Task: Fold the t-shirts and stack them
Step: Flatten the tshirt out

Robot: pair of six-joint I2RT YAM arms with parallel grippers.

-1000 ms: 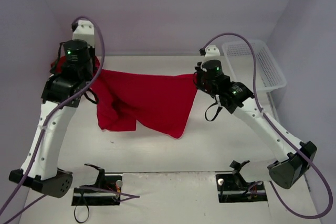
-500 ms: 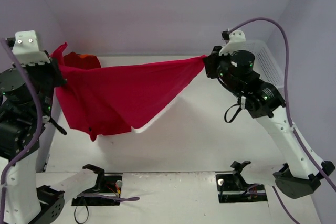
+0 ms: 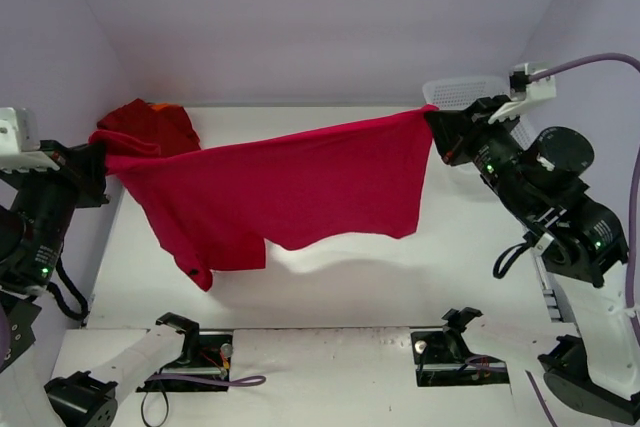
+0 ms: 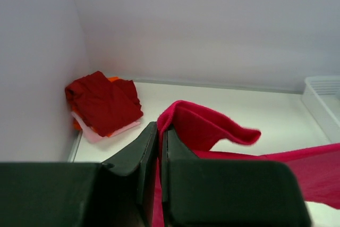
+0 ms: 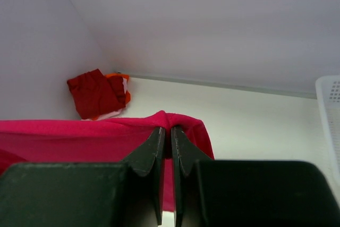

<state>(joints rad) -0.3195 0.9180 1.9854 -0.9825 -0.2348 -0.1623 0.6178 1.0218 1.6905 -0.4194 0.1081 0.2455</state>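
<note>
A bright red t-shirt point(image 3: 280, 187) hangs spread in the air between my two grippers, above the table. My left gripper point(image 3: 100, 160) is shut on its left edge; in the left wrist view point(image 4: 160, 131) the cloth point(image 4: 202, 126) bunches out from between the fingers. My right gripper point(image 3: 436, 125) is shut on its right edge; in the right wrist view point(image 5: 166, 131) the cloth point(image 5: 79, 136) stretches off to the left. A pile of folded darker red shirts point(image 3: 150, 125) lies in the far left corner, also in the left wrist view point(image 4: 103, 102) and the right wrist view point(image 5: 98, 93).
A white mesh basket point(image 3: 470, 92) stands at the far right, partly behind the right arm; its rim shows in the left wrist view point(image 4: 324, 99) and right wrist view point(image 5: 330, 115). Orange and pale pink cloth peeks from under the pile point(image 4: 90, 131). Walls close in on three sides.
Both arms have swung outward and up, pulling the shirt into a wider taut spread. The folded pile in the corner has come further into view.
</note>
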